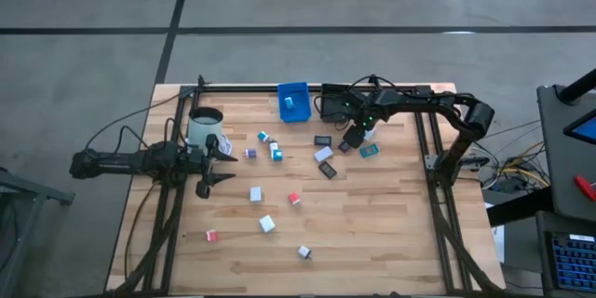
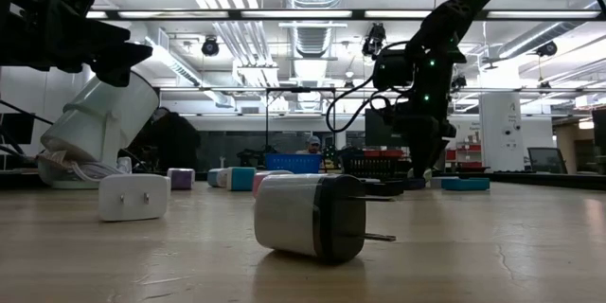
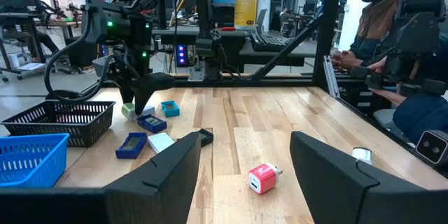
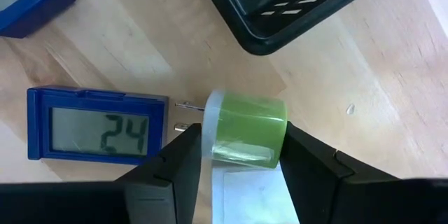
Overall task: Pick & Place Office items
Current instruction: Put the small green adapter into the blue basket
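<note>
A small green-and-white plug block (image 4: pixel 245 134) lies on the wooden table beside a blue clock (image 4: pixel 98 133) that shows "24". My right gripper (image 4: pixel 241 157) points down over the block at the table's far right, near the black bin (image 1: pixel 337 102), and is shut on it; it also shows in the left wrist view (image 3: pixel 138 105). At the table's left my left gripper (image 1: pixel 216 166) stands level and open, holding nothing, next to the white mug (image 1: pixel 205 127). Several other small blocks and flat pieces are scattered over the table, among them a red block (image 3: pixel 262 178). My right gripper pinches the green-and-white block between its two fingers. One finger (image 4: pixel 183 155) is at the white end (image 4: pixel 208 140) that bears the two prongs, the other at the green end opposite (image 4: pixel 283 131). The fingers come steeply from above. The block lies on the table.
A blue bin (image 1: pixel 293 101) stands at the far edge beside the black bin (image 4: pixel 301 0). Blue, teal and white flat pieces (image 3: pixel 152 122) lie close around my right gripper. A white charger (image 2: pixel 133 196) and a grey plug (image 2: pixel 312 218) lie near the front. A person (image 3: pixel 392 42) sits beyond the table.
</note>
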Tool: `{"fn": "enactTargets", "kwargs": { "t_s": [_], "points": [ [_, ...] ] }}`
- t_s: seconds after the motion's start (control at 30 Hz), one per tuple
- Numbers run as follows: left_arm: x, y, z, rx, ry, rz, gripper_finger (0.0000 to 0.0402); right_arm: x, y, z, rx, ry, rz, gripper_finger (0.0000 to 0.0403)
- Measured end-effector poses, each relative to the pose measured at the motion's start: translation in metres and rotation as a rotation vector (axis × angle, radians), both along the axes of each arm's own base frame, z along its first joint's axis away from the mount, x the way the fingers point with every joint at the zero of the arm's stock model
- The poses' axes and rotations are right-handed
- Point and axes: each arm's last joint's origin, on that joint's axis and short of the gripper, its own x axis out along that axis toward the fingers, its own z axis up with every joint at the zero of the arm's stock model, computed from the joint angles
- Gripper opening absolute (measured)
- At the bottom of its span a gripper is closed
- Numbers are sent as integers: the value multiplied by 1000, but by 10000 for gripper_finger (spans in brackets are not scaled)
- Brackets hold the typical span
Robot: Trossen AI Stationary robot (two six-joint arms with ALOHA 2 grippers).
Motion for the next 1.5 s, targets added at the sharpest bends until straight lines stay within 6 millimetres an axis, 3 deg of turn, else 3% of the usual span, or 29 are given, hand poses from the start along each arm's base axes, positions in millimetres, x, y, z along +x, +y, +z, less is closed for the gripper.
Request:
{"fn": "enactTargets", "kwargs": {
  "t_s": [0.27,0.5,1.03,1.5],
  "points": [
    [0,0,0,0,-1,0,227,-2,0,3,-27,7,-19,162],
    [0,0,0,0,0,0,227,-5,2,19,-57,-37,-17,162],
    [0,0,0,0,-1,0,227,-14,8,65,-148,-191,-15,162],
    [0,0,0,0,0,0,227,3,-3,115,-263,-336,36,162]
  ]
}}
